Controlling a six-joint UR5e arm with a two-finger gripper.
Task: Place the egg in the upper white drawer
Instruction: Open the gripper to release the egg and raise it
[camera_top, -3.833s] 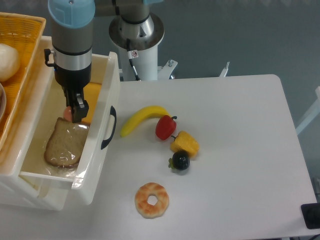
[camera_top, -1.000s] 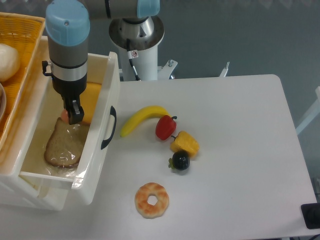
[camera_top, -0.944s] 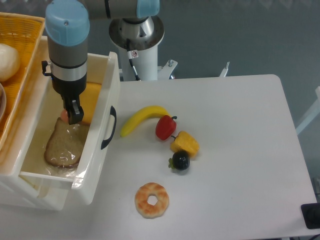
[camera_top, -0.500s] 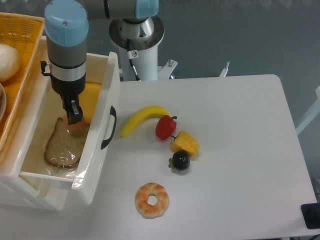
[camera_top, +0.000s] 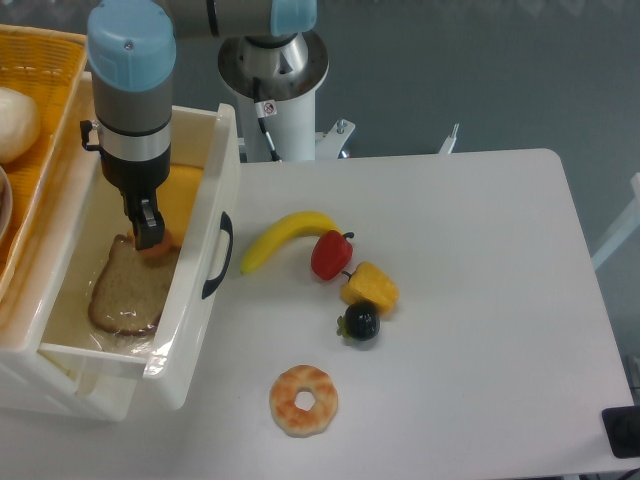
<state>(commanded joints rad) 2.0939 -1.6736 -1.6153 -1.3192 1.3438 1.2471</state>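
Judging progress: the egg (camera_top: 158, 249) already lies inside the upper white drawer (camera_top: 215, 180), so the main step looks done; what seems left is for the arm to lift clear.
Egg: a small salmon patch, low in the drawer, showing just at 3 o'clock of the claw tip and touching or just beside the top edge of the bread slice (camera_top: 128, 293). Only part of it shows.
Claw: the claw (camera_top: 147, 232) hangs inside the drawer, its dark tip at the egg's 9 o'clock. Whether its fingers are spread or pressed together I cannot tell from this angle; the egg appears beside the tip, not plainly between the fingers.
Drawer: pulled out and open, its black handle (camera_top: 217, 255) facing the worktop (camera_top: 470, 300). An orange-yellow block (camera_top: 185, 205) lies at 12 o'clock of the egg, against the drawer's front wall.
Release: probably made, as a judgement only, since the egg shows beside the claw tip, at the top end of the bread.
Worktop: banana (camera_top: 282, 236), red pepper (camera_top: 331, 254), yellow pepper (camera_top: 370, 287), black plum (camera_top: 361, 322) and donut (camera_top: 304, 400) sit well apart from the drawer, toward 3 to 5 o'clock of it.
Basket: a yellow basket (camera_top: 50, 70) stands at 9 o'clock of the drawer, with a white ball (camera_top: 15, 122) in it.
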